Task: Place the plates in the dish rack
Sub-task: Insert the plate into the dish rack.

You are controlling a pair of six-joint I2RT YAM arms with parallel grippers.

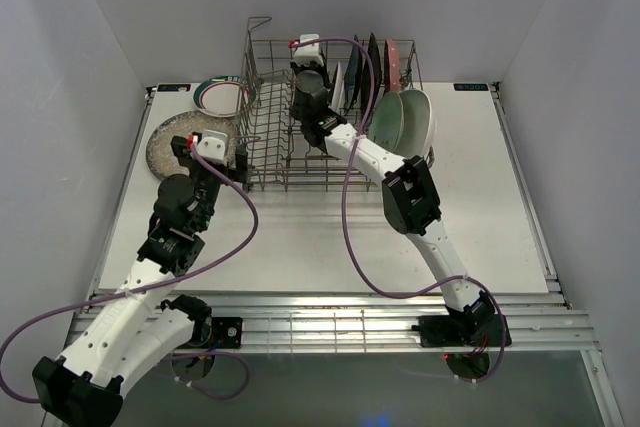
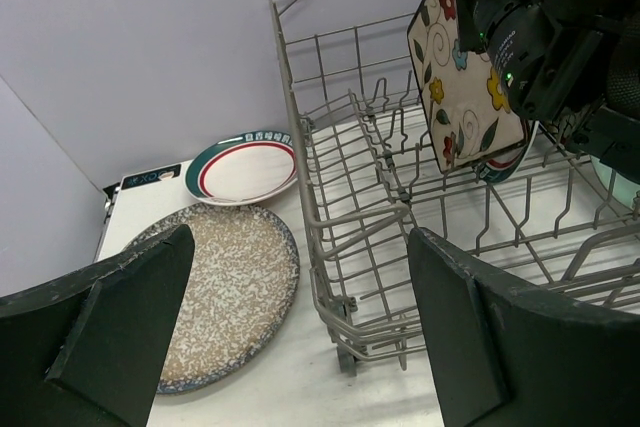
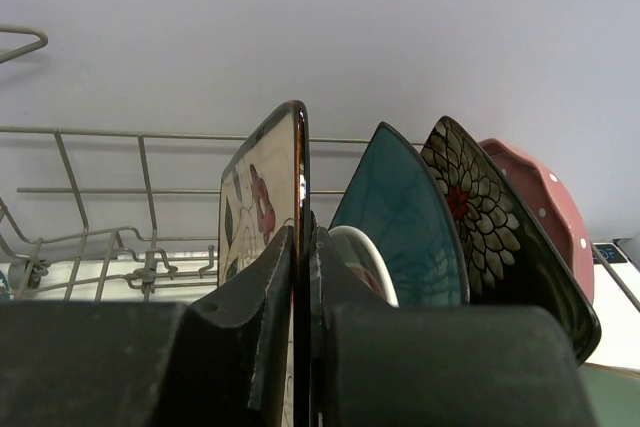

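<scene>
Plate [image 3: 256, 192], cream flowered sq, gripped by R pincer [image 3: 303, 239].

The right end effector [image 3: 302, 247] hides the flowered plate [image 3: 255, 197] below its middle (wrist view)

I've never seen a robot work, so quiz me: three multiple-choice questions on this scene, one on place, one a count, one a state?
1. Where is the flowered plate? A in the rack; B on the table; C on the floor.
2. Plates lying left of the rack? A one; B two; C five.
3. The left end effector is: A open; B shut on a plate; C shut on wire.
Answers: A, upright in the rack, held by the right end effector; B, speckled and rimmed; A, jaws wide apart, empty.
</scene>
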